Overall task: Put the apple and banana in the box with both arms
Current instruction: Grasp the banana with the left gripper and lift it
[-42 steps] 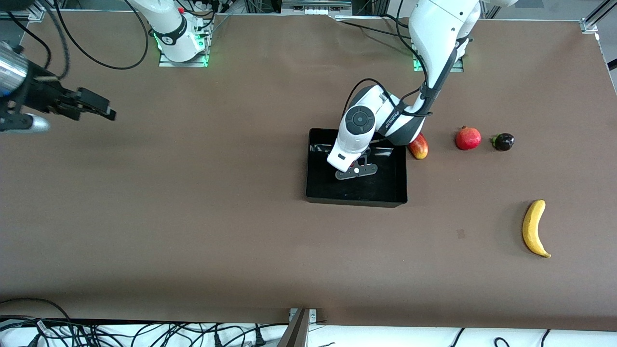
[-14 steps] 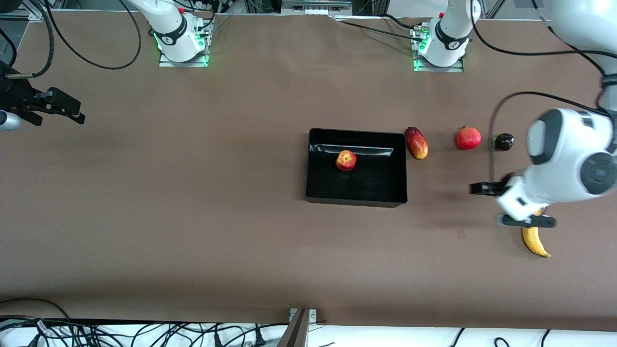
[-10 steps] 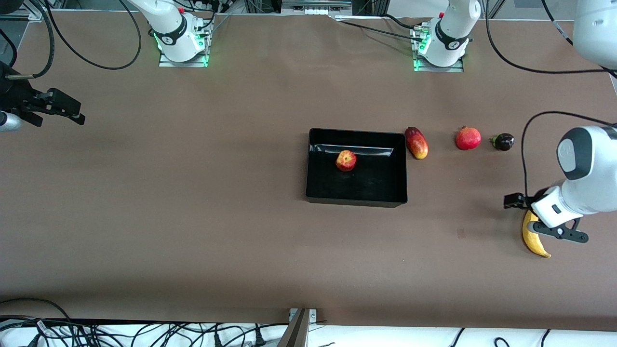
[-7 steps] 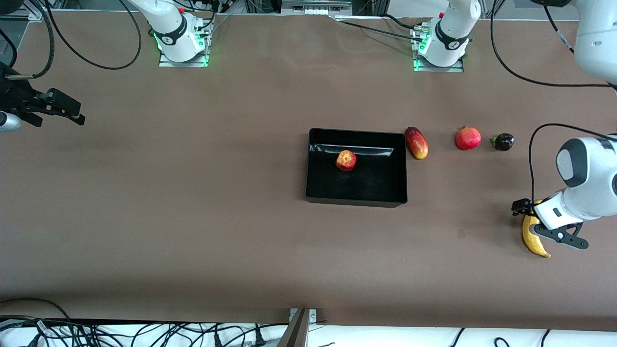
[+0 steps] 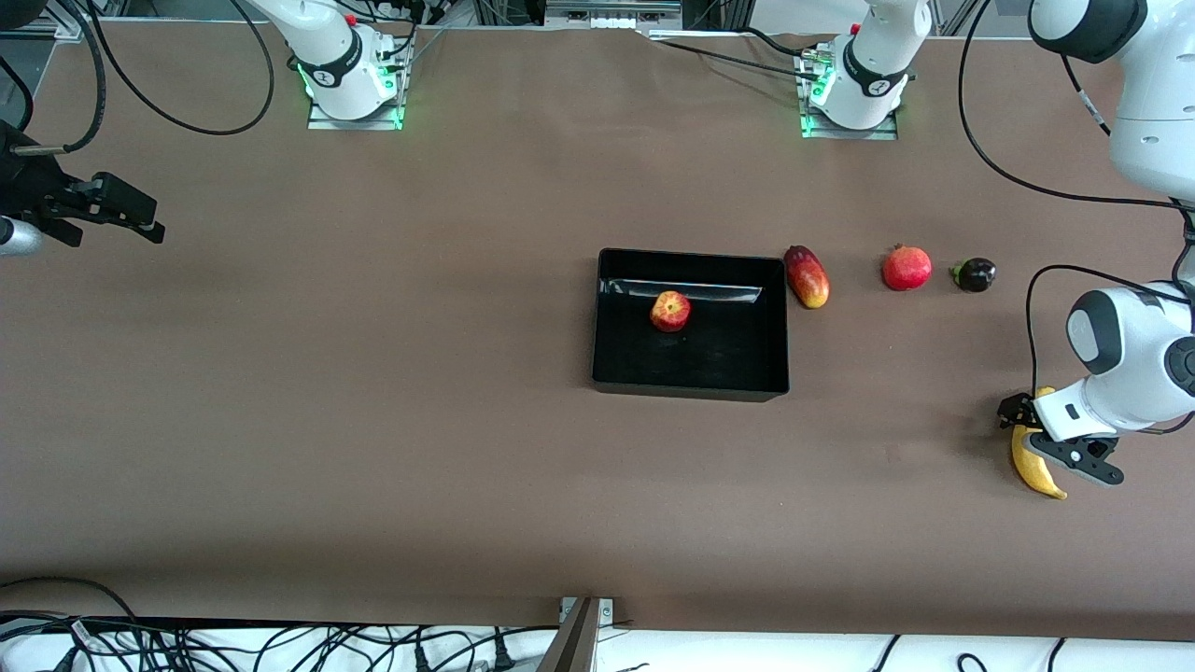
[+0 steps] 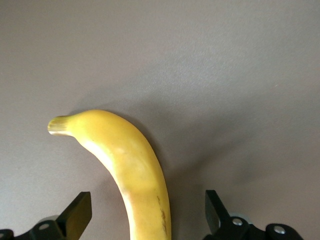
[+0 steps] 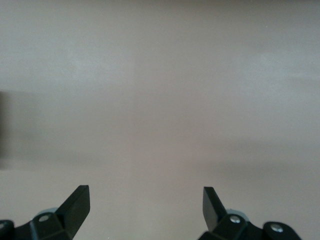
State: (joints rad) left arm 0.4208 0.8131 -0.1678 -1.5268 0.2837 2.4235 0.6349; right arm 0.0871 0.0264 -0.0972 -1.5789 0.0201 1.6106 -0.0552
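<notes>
brown table (image 5: 373,392); left claw (image 5: 1053,437) hides banana (image 5: 1032,467) middle

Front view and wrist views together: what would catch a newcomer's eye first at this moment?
The left end effector, open, sits low over the banana at the left arm's end of the table, one finger on each side of the fruit. The apple lies inside the black box mid-table. The right end effector, open, waits over bare table at the right arm's end.
</notes>
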